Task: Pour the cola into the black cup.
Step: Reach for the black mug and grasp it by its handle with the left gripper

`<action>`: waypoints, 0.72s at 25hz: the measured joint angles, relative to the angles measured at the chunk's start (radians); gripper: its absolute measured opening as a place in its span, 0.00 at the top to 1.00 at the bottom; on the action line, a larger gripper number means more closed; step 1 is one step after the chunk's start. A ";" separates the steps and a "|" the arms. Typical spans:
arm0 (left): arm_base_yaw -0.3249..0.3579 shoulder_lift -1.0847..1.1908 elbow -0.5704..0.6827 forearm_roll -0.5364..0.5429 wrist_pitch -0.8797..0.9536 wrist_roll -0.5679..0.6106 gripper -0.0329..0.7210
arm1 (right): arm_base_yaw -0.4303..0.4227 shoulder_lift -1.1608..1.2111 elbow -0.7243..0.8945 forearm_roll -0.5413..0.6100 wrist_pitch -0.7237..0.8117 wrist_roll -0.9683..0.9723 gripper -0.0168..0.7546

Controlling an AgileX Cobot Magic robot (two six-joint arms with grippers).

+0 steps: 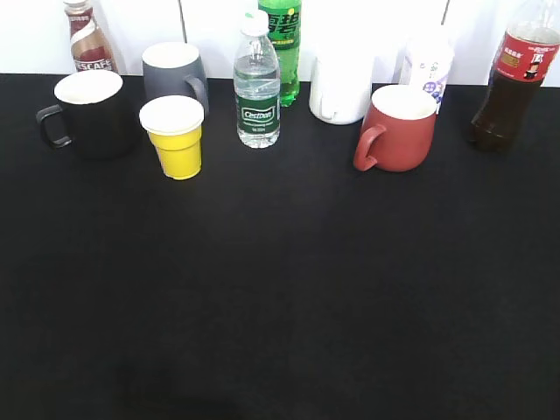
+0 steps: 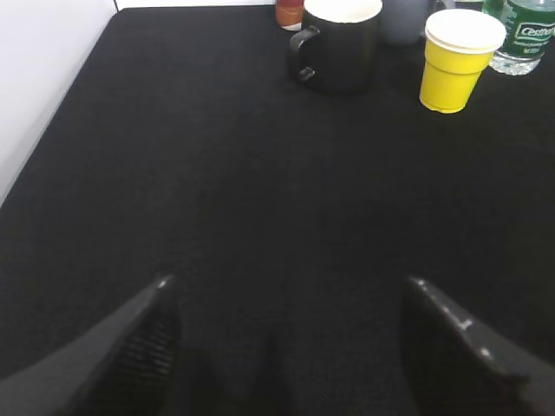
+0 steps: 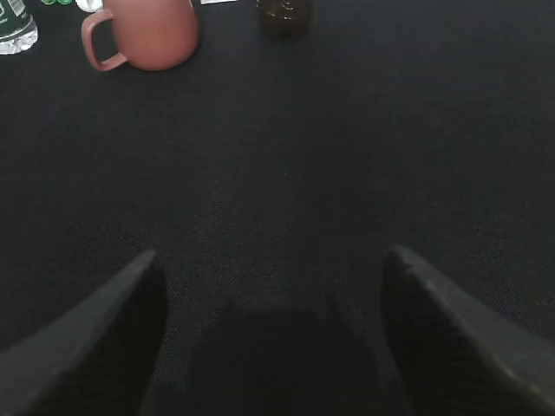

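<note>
The cola bottle (image 1: 516, 79), dark brown with a red label, stands upright at the far right back of the black table; its base shows at the top of the right wrist view (image 3: 284, 16). The black cup (image 1: 87, 112), white inside with its handle to the left, stands at the far left back; it also shows in the left wrist view (image 2: 340, 43). My left gripper (image 2: 286, 286) is open and empty, well short of the cup. My right gripper (image 3: 270, 256) is open and empty, well short of the cola. Neither gripper shows in the exterior view.
Along the back stand a Nescafe bottle (image 1: 89, 37), a grey mug (image 1: 173, 72), a yellow cup (image 1: 175, 136), a water bottle (image 1: 256, 83), a green soda bottle (image 1: 282, 44), a white mug (image 1: 339, 87), a red mug (image 1: 398, 127) and a white carton (image 1: 427, 61).
</note>
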 joint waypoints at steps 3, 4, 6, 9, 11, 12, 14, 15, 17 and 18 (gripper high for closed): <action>0.000 0.000 0.000 0.000 0.000 0.000 0.18 | 0.000 0.000 0.000 0.000 0.000 0.000 0.22; 0.000 0.000 0.000 -0.004 -0.001 0.000 0.20 | 0.000 0.000 0.000 0.000 0.000 0.000 0.22; 0.000 0.000 -0.019 -0.016 -0.083 0.000 0.26 | 0.000 0.000 0.000 0.000 0.000 0.000 0.22; 0.000 0.033 0.016 0.000 -0.518 0.000 0.30 | 0.000 0.000 0.000 0.000 0.000 0.000 0.22; 0.000 0.146 0.113 0.001 -0.804 0.000 0.31 | 0.000 0.000 0.000 0.000 0.000 0.000 0.22; 0.000 0.217 0.171 -0.002 -0.968 0.000 0.31 | 0.000 0.000 0.000 0.000 0.000 0.000 0.22; 0.000 0.402 0.240 -0.012 -1.213 0.000 0.31 | 0.000 0.000 0.000 0.000 0.000 0.000 0.22; 0.000 0.515 0.246 -0.012 -1.288 0.000 0.31 | 0.000 0.000 0.000 0.000 0.000 0.000 0.22; 0.000 0.740 0.246 -0.011 -1.469 0.000 0.34 | 0.000 0.000 0.000 0.000 0.000 0.000 0.22; 0.000 0.860 0.246 -0.011 -1.557 0.000 0.35 | 0.000 0.000 0.000 0.000 0.000 0.000 0.22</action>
